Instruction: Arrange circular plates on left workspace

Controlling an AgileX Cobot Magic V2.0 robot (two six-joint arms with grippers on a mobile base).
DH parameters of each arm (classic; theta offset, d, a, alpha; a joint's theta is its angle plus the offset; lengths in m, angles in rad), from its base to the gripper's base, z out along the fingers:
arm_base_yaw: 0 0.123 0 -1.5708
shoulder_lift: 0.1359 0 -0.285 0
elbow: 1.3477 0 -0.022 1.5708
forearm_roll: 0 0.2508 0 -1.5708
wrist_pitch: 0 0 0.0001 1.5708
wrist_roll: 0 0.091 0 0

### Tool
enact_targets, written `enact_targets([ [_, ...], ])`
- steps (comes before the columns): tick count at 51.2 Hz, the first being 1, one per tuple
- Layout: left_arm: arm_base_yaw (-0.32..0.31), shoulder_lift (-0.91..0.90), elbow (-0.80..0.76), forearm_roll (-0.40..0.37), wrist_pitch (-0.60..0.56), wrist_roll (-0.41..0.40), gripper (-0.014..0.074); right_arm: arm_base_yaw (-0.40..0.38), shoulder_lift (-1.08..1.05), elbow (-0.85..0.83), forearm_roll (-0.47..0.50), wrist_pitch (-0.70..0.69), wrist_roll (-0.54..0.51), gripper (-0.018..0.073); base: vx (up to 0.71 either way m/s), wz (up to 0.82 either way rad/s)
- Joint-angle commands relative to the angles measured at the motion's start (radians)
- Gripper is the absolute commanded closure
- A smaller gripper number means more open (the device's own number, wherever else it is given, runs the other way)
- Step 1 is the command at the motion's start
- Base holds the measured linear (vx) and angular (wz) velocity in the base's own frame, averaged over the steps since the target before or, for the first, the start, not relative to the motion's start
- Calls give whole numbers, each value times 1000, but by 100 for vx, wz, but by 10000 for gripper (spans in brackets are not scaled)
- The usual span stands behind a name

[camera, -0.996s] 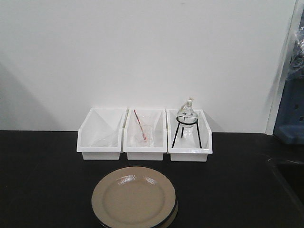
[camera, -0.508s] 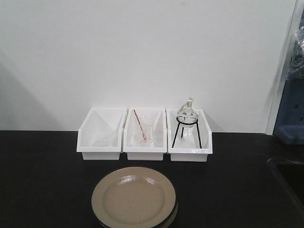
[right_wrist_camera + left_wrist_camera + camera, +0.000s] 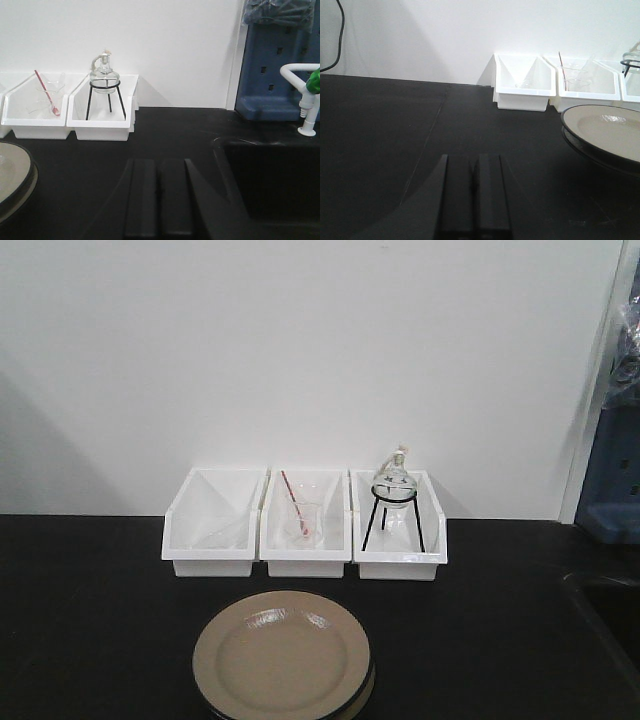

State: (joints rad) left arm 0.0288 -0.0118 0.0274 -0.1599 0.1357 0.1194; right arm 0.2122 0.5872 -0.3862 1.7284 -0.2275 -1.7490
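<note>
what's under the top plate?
A second plate: only its dark rim shows under the top plate, at the right and lower edge. The rest is covered; anything further beneath can't be seen.

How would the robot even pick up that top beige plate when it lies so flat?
Probably by its thin rim: the top plate lies flat on a second one, so only the raised edge offers a pinch. The left gripper, shut and low, could approach its near left edge.

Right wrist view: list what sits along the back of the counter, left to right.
Bin with beaker and red rod → bin with glass flask on a black tripod → blue panel → white tap with green handle.
</note>
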Motion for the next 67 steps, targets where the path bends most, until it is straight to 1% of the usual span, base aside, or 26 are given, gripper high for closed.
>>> enact_targets([
  [1, -6, -15, 19, -1, -83, -10, 596, -3, 0, -30, -17, 13, -7, 564, 0, 0],
  [17, -6, -15, 19, -1, -83, -10, 596, -3, 0, -30, -17, 13, -7, 564, 0, 0],
  [18, -6, -15, 19, -1, -83, -10, 596, -3, 0, -30, -12, 19, 4, 564, 0, 0],
  [20, -6, -15, 19, -1, -83, -10, 596, -3, 0, -30, -35, 37, 27, 564, 0, 0],
  [22, -6, -15, 19, -1, -83, -10, 596, -3, 5, -30, -128, 72, 90, 564, 0, 0],
  [25, -6, -15, 19, -1, -83, -10, 596, -4, 12, -30, -365, 162, 235, 564, 0, 0],
  [26, -6, -15, 19, -1, -83, -10, 596, -4, 12, -30, -476, 197, 310, 564, 0, 0],
  [27, -6, -15, 19, -1, -83, -10, 596, -4, 12, -30, -554, 220, 367, 564, 0, 0],
  [28, -6, -15, 19, -1, -83, -10, 596, -4, 12, -30, -674, 254, 463, 564, 0, 0],
  [29, -6, -15, 19, -1, -83, -10, 596, -4, 12, -30, -833, 295, 649, 564, 0, 0],
  [30, -6, -15, 19, -1, -83, -10, 596, -4, 12, -30, -910, 312, 690, 564, 0, 0],
  [33, -6, -15, 19, -1, -83, -10, 596, -4, 12, -30, -1238, 374, 1088, 564, 0, 0],
  [34, -6, -15, 19, -1, -83, -10, 596, -4, 12, -30, -1305, 381, 1177, 564, 0, 0],
  [35, -6, -15, 19, -1, -83, -10, 596, -4, 12, -30, -1369, 402, 1304, 564, 0, 0],
  [36, -6, -15, 19, -1, -83, -10, 596, -4, 11, -29, -1459, 420, 1385, 564, 0, 0],
  [37, -6, -15, 19, -1, -83, -10, 596, -4, 11, -28, -1544, 431, 1500, 564, 0, 0],
  [38, -6, -15, 19, -1, -83, -10, 596, -4, 8, -27, -1597, 448, 1573, 564, 0, 0],
  [40, -6, -15, 19, -1, -83, -10, 596, -4, 2, -16, -1735, 470, 1761, 564, 0, 0],
  [42, -6, -15, 19, -1, -83, -10, 596, -4, -15, 6, -1840, 460, 1898, 564, 0, 0],
  [44, -6, -15, 19, -1, -83, -10, 596, -4, -46, 48, -1907, 430, 1980, 564, 0, 0],
  [45, -6, -15, 19, -1, -83, -10, 596, -4, -59, 64, -1933, 413, 1995, 564, 0, 0],
  [47, -6, -15, 19, -1, -83, -10, 596, -4, -96, 112, -1955, 364, 2011, 564, 0, 0],
  [50, -6, -15, 19, -1, -83, -10, 596, -4, -174, 194, -1954, 289, 1999, 564, 0, 0],
  [55, -6, -15, 19, -1, -83, -10, 596, -4, -316, 315, -1915, 217, 1962, 564, 0, 0],
  [59, -6, -15, 19, -1, -83, -10, 596, -21, -413, 384, -1877, 214, 1935, 564, 0, 0],
  [67, -6, -15, 19, -1, -83, -10, 596, -134, -533, 437, -1859, 213, 1930, 564, 0, 0],
])
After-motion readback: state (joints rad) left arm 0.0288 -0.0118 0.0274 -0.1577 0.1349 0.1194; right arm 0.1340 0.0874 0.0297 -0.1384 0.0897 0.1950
